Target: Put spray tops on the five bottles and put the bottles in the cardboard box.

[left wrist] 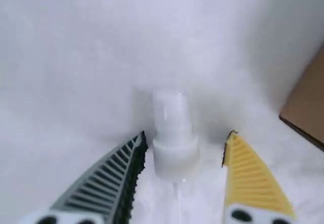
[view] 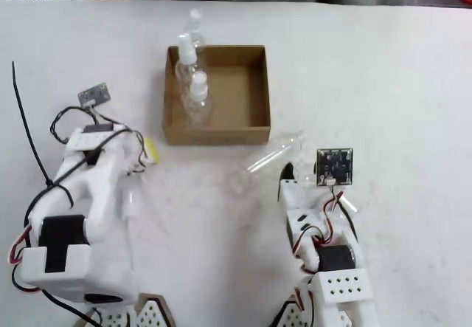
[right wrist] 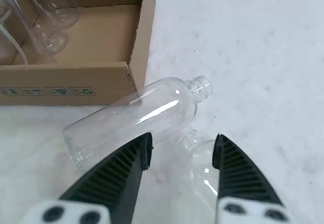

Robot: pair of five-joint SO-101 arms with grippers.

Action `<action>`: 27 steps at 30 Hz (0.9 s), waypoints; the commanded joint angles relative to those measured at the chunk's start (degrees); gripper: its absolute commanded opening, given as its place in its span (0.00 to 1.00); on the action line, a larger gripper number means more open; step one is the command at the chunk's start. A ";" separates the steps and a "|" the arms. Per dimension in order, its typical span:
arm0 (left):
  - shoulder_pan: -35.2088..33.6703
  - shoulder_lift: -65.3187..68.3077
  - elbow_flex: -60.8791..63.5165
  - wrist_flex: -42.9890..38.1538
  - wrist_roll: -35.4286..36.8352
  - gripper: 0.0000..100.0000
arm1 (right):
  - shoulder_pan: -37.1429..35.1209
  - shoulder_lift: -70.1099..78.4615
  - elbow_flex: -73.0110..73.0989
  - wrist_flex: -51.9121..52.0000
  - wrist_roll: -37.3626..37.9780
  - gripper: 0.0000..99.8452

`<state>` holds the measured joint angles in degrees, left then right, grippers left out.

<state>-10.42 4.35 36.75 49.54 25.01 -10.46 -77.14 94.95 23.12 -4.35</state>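
Observation:
A white spray top lies on its side on the table between the fingers of my left gripper, which is open around it without touching. The left gripper sits left of the cardboard box. Two clear bottles without tops lie on the table in front of the box. One lies by the box's near wall, also seen as bottle. The other lies between the tips of my open right gripper. Capped bottles stand in the box's left side.
Another capped bottle is at the box's far left corner. A box corner is close to the left gripper's yellow finger. A small circuit board and black cables lie at the left.

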 commanded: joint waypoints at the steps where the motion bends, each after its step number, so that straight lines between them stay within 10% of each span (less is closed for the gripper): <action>1: 0.57 -0.84 -0.44 1.23 0.35 0.26 | 0.04 -0.57 -0.53 -0.84 0.62 0.18; 27: -2.68 -1.63 -2.81 -3.34 -3.52 0.03 | 0.48 -0.48 -1.05 0.40 0.70 0.18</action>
<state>-10.51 4.26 36.66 47.60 22.20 -10.55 -77.14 94.95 23.12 -4.35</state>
